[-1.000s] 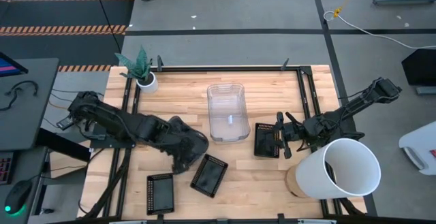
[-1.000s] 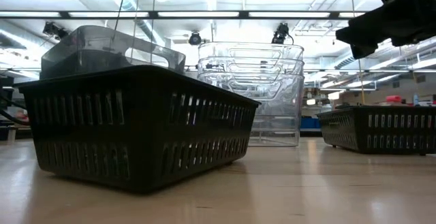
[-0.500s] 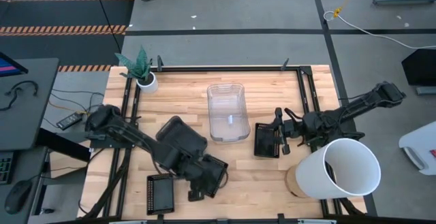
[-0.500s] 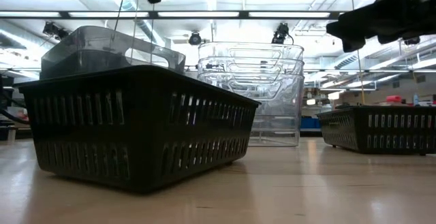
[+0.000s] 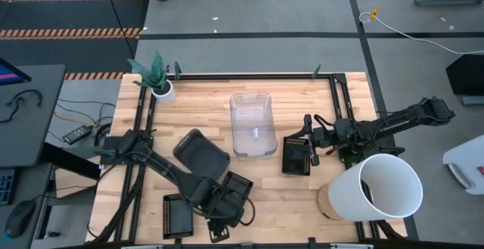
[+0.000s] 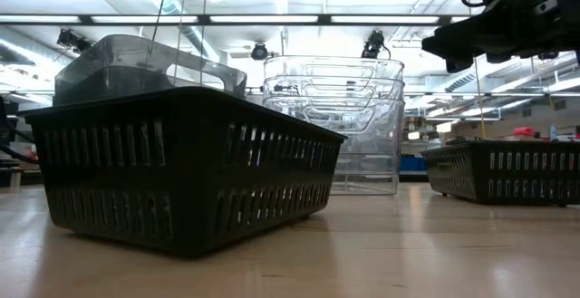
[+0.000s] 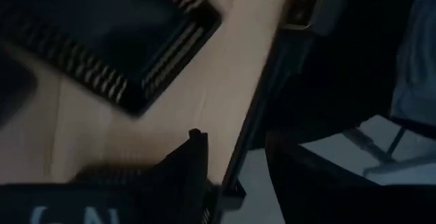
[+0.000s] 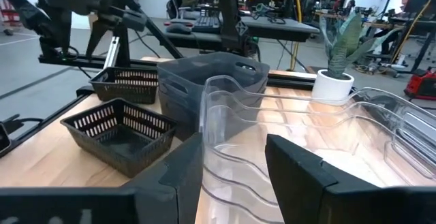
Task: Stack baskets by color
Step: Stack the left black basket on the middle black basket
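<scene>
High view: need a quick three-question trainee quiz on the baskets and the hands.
1. True or false: the clear baskets sit nested together near the middle of the table.
2. How many black mesh baskets lie on the table, counting the one partly under the left arm?
3. The right hand is nearest to: A) the plant pot, B) a black mesh basket, C) the dark grey basket.

Key: 1 true; 2 three; 3 B.
</scene>
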{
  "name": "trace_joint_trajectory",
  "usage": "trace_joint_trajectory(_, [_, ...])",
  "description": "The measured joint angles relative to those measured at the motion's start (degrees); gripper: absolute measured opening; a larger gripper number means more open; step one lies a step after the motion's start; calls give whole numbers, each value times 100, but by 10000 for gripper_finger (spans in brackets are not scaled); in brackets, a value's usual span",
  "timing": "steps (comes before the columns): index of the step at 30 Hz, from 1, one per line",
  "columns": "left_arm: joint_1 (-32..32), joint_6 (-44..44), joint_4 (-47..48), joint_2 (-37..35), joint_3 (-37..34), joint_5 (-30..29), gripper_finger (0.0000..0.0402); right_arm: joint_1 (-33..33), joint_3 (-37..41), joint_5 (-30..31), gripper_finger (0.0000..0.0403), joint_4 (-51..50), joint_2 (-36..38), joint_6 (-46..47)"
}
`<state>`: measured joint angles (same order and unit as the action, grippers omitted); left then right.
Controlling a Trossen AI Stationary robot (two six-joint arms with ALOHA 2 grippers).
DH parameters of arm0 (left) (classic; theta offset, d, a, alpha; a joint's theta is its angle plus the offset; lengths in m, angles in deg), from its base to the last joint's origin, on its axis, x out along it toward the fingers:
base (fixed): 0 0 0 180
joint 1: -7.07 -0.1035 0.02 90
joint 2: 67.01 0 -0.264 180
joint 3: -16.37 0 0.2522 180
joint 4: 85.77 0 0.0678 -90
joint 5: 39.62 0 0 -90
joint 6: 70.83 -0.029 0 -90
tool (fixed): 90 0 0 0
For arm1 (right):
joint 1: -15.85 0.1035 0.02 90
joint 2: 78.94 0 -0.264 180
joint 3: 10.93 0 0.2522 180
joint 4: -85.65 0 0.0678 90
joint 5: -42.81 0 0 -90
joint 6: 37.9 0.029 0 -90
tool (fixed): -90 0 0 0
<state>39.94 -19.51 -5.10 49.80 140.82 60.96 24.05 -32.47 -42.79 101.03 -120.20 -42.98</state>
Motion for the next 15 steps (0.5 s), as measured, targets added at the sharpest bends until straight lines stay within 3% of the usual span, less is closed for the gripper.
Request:
trace_joint_trajectory(7, [536, 361, 1710, 40, -11, -393, 118, -57, 0, -166, 164, 40, 2, 11])
trace_joint_trajectory(15, [934, 457, 1819, 29, -208, -663, 64, -56, 0, -281, 164, 39, 0, 101])
